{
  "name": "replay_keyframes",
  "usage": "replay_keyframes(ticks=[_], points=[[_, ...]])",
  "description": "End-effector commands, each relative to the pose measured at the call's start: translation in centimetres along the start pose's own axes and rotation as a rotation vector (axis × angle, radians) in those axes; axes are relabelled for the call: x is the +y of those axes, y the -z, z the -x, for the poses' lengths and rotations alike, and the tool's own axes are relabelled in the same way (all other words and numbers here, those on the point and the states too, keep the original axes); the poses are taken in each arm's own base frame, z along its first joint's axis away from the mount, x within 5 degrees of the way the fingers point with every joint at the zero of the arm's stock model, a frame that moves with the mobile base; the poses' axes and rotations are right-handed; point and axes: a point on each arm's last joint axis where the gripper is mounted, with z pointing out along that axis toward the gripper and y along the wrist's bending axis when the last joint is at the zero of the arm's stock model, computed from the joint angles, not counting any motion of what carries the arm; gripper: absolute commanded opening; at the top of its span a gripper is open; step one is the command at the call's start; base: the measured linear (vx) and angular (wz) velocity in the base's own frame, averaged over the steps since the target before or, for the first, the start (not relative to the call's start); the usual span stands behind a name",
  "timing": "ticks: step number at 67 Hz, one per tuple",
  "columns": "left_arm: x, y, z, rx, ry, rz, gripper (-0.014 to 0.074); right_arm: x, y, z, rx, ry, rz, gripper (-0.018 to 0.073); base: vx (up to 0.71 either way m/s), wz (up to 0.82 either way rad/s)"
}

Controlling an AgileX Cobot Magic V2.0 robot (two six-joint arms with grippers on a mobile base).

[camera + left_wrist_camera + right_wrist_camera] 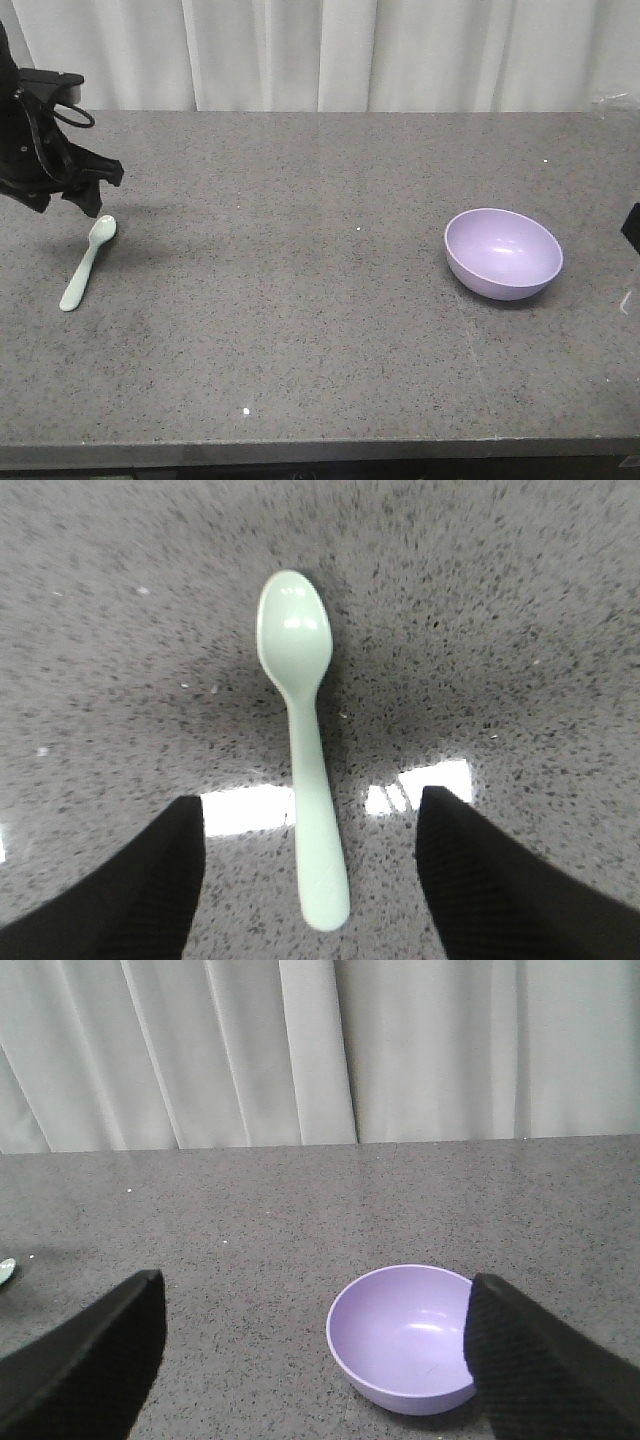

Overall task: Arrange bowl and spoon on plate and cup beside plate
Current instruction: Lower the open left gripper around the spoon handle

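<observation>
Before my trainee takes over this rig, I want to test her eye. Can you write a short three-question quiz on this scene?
1. True or false: the spoon lies inside the bowl.
2. The left fingers are: A) shut on the spoon; B) open, one on each side of the spoon's handle; C) over the bowl.
3. What sits ahead of the open right fingers?
Key: 1 false; 2 B; 3 the bowl.
</observation>
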Motion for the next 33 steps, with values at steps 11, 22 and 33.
replay_keyframes(ticks=[11, 22, 33], points=[[1.3, 1.7, 0.3, -0.043, 0.017, 0.025, 0.0450, 0.1, 0.2, 1.2, -0.048, 0.004, -0.006, 0.0584, 0.00, 0.00], [2.1, 1.0, 0.3, -0.024, 0.029, 0.006, 0.0450, 0.1, 0.2, 1.1, -0.039, 0.004, -0.002, 0.0584, 0.00, 0.00], [1.9, -0.4, 0.4, 0.005, 0.031, -0.031, 0.0450, 0.1, 0.2, 1.1, -0.038, 0.004, -0.001, 0.0584, 0.00, 0.00]])
